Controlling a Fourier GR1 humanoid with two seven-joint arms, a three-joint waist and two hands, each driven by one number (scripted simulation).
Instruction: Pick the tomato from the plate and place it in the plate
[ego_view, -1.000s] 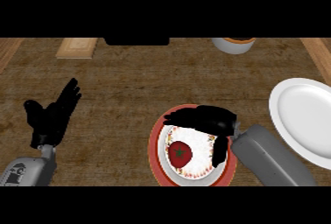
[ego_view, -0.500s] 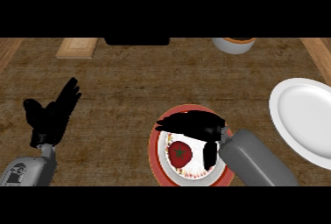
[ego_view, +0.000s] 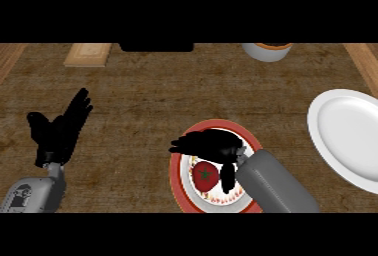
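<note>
Head view shows the right hand (ego_view: 210, 145) with fingers straight just behind the tomato (ego_view: 205, 174) on the red-rimmed plate (ego_view: 177, 170), left hand (ego_view: 57, 131) resting open

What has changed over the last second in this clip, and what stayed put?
The right hand has shifted left across the red-rimmed plate, its fingers still straight just behind the tomato, which is not yet lifted. The tomato, the red-rimmed plate and the white plate have not moved, and the left hand still rests open at the left.
</note>
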